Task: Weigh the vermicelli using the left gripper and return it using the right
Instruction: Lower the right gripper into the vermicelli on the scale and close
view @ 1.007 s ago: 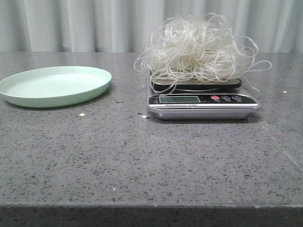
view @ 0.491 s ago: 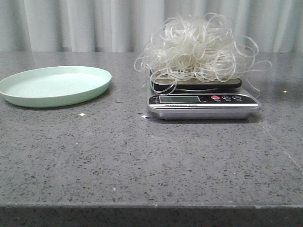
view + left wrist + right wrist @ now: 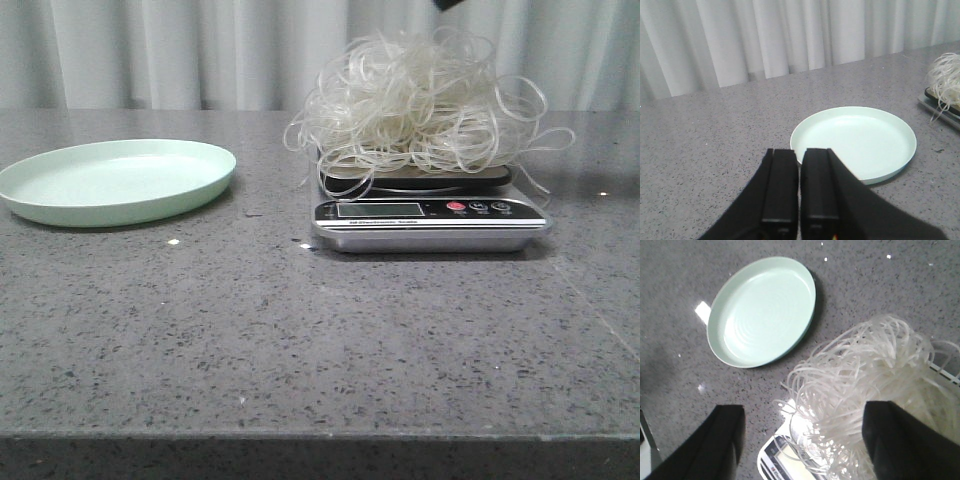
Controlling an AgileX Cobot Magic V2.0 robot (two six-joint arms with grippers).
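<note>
Black right gripper (image 3: 802,437) hangs with fingers spread wide over the whitish glassy vermicelli (image 3: 420,100) on the silver scale (image 3: 430,222), touching nothing; left gripper (image 3: 799,187) pressed together, empty.

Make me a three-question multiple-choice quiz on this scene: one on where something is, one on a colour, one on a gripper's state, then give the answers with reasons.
1. Where is the vermicelli?
A. on the plate
B. on the scale
C. on the bare table

2. What colour is the plate?
A. pale green
B. red
C. black

3. How is the left gripper?
A. wide open
B. shut on noodles
C. shut, holding nothing

Answers:
1 B: the vermicelli is heaped on the scale.
2 A: the plate is pale green and bare.
3 C: the left gripper has its fingers together with nothing between them, while the right gripper hangs open over the noodles.
</note>
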